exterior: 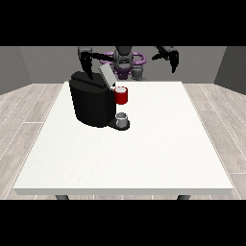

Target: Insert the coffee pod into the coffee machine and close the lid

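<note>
A black coffee machine stands on the white table, left of centre towards the back. Its grey lid is tilted up and open. A red pod holder sticks out at its front, above a small grey cup on the machine's base. I cannot make out a separate coffee pod. The hand at the view's left hangs just above the machine's back top, fingers pointing down. The hand at the view's right is raised in the air behind the table, away from everything, holding nothing.
The table's front half and right side hold nothing but bare white surface. The robot's torso stands behind the far edge. Wood-patterned floor surrounds the table.
</note>
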Robot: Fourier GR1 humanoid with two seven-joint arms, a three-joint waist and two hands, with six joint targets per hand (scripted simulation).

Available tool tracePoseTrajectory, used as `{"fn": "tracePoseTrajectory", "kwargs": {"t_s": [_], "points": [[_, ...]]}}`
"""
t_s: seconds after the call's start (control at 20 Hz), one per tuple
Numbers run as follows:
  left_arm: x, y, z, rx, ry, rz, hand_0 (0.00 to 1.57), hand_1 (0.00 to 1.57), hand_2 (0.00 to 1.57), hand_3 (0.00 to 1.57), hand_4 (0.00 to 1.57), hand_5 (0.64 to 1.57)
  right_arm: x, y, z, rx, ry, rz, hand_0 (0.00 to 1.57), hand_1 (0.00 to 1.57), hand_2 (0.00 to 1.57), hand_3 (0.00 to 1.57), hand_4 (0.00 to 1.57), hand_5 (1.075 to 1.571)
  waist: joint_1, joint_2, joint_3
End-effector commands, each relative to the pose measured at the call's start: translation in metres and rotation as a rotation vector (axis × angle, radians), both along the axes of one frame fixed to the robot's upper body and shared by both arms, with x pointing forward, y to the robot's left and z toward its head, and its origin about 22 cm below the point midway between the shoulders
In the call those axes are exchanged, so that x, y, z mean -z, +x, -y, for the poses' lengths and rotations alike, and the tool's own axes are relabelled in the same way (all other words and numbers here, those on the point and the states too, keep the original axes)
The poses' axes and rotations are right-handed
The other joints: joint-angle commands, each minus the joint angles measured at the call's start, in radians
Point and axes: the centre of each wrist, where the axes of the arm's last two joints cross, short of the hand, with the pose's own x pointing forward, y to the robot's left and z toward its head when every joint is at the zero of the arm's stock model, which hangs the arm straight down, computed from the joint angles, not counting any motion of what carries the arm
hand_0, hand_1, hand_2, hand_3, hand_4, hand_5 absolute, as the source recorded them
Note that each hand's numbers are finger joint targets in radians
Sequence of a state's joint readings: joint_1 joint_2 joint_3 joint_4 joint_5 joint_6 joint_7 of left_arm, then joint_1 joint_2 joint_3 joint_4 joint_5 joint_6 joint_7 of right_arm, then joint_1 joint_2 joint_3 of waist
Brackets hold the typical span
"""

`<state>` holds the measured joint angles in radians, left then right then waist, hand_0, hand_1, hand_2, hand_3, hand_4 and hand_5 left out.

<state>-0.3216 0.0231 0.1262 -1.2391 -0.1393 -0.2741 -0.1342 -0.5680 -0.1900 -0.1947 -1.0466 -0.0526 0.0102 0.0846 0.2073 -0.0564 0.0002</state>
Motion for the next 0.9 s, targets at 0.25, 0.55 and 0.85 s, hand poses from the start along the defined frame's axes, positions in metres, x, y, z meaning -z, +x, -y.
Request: {"fn": "tracePoseTrajectory", "kwargs": {"t_s": [0.25, 0.55, 0.85], "points": [[-0.029, -0.01, -0.021, -0.067, -0.017, 0.028, 0.0, 0.0, 0.0, 0.0, 0.36, 1.571, -0.011, 0.014, -0.031, -0.092, -0.039, 0.044, 0.0, 0.0, 0.0, 0.0, 0.0, 1.571, -0.038, 0.057, -0.0001], [-0.017, -0.027, -0.027, -0.102, 0.018, 0.067, 0.0, 0.0, 0.0, 0.0, 0.32, 1.571, -0.017, 0.019, -0.052, -0.135, -0.064, 0.057, 0.0, 0.0, 0.0, 0.0, 0.13, 1.571, -0.057, 0.069, -0.0003], [-0.024, -0.022, -0.038, -0.092, 0.035, 0.064, 0.0, 0.0, 0.0, 0.0, 0.36, 1.571, -0.063, 0.038, -0.065, -0.18, -0.102, 0.156, 0.0, 0.0, 0.0, 0.0, 0.16, 1.571, -0.024, 0.126, -0.0003]]}}
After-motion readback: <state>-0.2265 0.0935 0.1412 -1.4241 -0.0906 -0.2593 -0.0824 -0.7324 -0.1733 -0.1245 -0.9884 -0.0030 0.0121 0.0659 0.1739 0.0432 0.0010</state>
